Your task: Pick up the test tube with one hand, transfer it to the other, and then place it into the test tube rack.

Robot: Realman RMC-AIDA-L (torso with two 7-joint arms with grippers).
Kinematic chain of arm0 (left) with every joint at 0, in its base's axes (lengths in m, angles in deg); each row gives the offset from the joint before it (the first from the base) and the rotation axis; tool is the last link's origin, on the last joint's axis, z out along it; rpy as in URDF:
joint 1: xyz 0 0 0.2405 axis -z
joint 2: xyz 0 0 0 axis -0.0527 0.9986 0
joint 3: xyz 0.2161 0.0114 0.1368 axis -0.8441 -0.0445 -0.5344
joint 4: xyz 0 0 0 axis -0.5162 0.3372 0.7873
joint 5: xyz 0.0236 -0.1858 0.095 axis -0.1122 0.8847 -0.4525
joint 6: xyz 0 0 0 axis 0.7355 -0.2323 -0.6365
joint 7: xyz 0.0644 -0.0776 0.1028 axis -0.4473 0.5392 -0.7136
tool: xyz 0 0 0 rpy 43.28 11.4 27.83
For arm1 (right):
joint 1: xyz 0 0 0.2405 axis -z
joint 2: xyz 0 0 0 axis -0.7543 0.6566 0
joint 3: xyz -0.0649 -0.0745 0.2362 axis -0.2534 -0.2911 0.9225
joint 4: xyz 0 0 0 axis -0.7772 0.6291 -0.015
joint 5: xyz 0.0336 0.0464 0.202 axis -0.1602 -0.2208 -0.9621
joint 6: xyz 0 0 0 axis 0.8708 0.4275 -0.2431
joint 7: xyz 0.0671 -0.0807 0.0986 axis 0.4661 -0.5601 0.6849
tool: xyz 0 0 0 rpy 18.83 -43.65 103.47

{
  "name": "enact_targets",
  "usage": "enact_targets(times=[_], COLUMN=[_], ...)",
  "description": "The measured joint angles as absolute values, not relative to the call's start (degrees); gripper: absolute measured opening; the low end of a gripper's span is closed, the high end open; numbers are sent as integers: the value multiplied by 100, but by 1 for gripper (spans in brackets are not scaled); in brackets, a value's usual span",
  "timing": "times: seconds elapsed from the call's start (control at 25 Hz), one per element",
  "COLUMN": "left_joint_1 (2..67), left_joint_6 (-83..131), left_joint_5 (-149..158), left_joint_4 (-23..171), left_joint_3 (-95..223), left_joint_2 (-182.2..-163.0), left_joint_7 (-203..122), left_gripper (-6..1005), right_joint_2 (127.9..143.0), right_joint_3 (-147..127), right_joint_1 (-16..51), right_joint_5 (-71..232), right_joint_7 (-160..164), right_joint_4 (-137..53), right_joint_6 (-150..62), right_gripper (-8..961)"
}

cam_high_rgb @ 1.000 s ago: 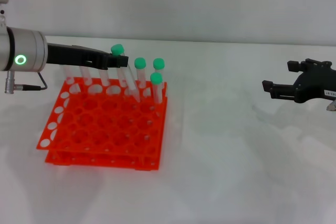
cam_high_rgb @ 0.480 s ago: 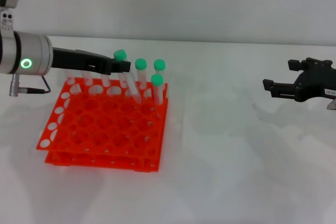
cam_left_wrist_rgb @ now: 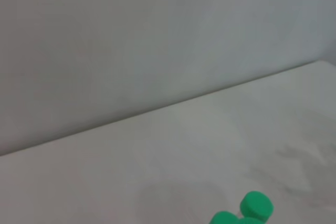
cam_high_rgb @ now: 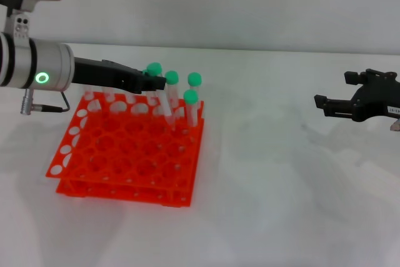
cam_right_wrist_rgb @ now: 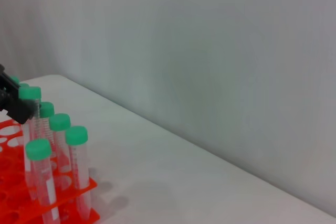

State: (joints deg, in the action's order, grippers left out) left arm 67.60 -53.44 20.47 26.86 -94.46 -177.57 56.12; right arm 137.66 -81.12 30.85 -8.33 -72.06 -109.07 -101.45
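Note:
My left gripper (cam_high_rgb: pixel 156 83) reaches from the left over the back row of the orange-red test tube rack (cam_high_rgb: pixel 125 154). It is shut on the test tube (cam_high_rgb: pixel 153 69), just under its green cap, and the tube hangs tilted toward the rack's back holes. Several other green-capped tubes (cam_high_rgb: pixel 191 98) stand in the rack's back right part. My right gripper (cam_high_rgb: pixel 330 90), with a white label, hovers open and empty at the far right. The right wrist view shows the tubes (cam_right_wrist_rgb: pixel 76 136) and the rack's corner (cam_right_wrist_rgb: pixel 79 214). Three green caps (cam_left_wrist_rgb: pixel 256 204) show in the left wrist view.
The rack stands on a white table (cam_high_rgb: pixel 281 186) with a pale wall behind it. More clear tubes (cam_high_rgb: pixel 112 101) stand in the back row under my left arm.
My left gripper has moved right and down with the tube, bringing it closer to the capped tubes. The rack and its tubes have shifted slightly right. The right gripper has stayed still.

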Motion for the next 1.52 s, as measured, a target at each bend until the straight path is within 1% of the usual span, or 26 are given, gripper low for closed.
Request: enact_targets(times=[0.4,0.56,0.8,1.0,1.12,1.24,1.36,1.52], left_joint_1=[6886,6890,6882,6716,6299,5780,4874,3888], left_joint_6=[-5338,-5338,-5609,-6452,-7228,-7485,-7497,-7470], left_joint_5=[1768,1818,2047,2695,3723,4754,6190,7564], left_joint_4=[2843,2837,2771,2092,1386,1171,1384,2378], left_joint_3=[-9446,-9446,-9446,-9446,-9446,-9445,-9442,-9424], left_joint_2=[-17743,-17738,-17726,-17708,-17683,-17667,-17671,-17713], left_joint_7=[5574,5565,5458,5448,5431,5216,4463,3173], left_gripper=[323,553,572,573,573,572,572,573], right_joint_2=[13766,13766,13763,13760,13758,13758,13757,13747], right_joint_3=[-8050,-8036,-7957,-7823,-7662,-7422,-7160,-6602], right_joint_1=[3046,3041,3032,3043,3087,3194,3376,3699], right_joint_5=[-816,-780,-748,-728,-733,-850,-1199,-2166], right_joint_7=[-7206,-7206,-7206,-7207,-7233,-7406,-7768,-8707], right_joint_4=[-10913,-10925,-10927,-10943,-10976,-10980,-10936,-10590], right_joint_6=[-10146,-10141,-10136,-10167,-10173,-10188,-10199,-10299], right_gripper=[857,857,857,857,857,857,857,857])
